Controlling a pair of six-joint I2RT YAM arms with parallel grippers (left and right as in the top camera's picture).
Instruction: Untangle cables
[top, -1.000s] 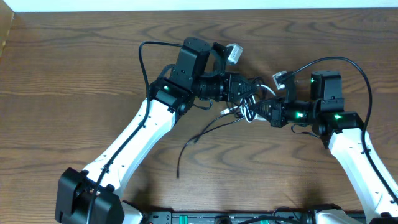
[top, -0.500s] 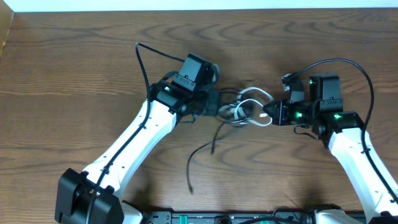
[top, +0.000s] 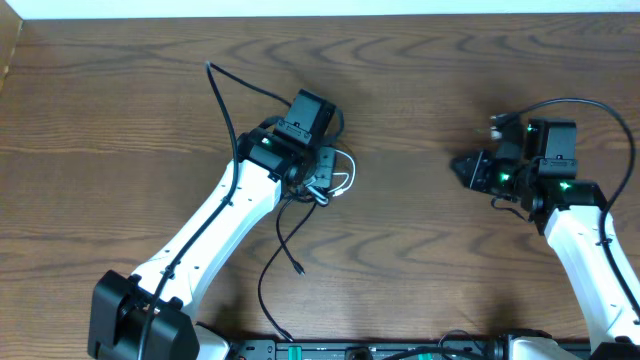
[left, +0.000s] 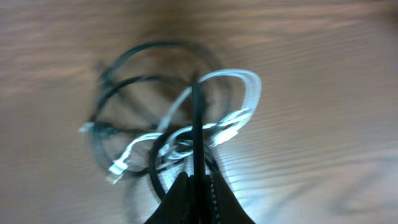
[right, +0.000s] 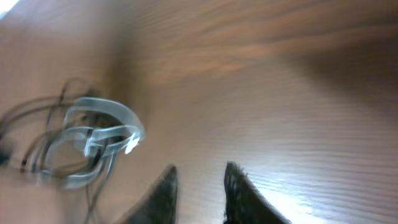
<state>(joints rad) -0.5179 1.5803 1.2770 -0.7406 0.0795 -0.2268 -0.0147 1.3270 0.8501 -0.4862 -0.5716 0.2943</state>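
The cables are a tangle of thin black cords and one white cord (top: 340, 180) hanging from my left gripper (top: 322, 183). In the left wrist view the white loops (left: 239, 99) and black loops (left: 134, 62) lie ahead of my left gripper (left: 198, 180), which is shut on a black cable (left: 196, 124). One black cord trails toward the front of the table (top: 285, 250). My right gripper (top: 462, 168) is open and empty, well to the right of the tangle. The right wrist view shows its fingers (right: 199, 180) apart, with the white cord (right: 102, 127) far to the left.
The wooden table (top: 120, 120) fills the view. A thicker black arm cable (top: 225, 95) arcs behind my left arm, and another (top: 590, 105) loops over my right arm. The table's back edge (top: 320, 14) runs along the top.
My left gripper has pulled the tangle to the left. My right gripper has let go of the cables and drawn back to the right. The loose black cord has slid toward the front.
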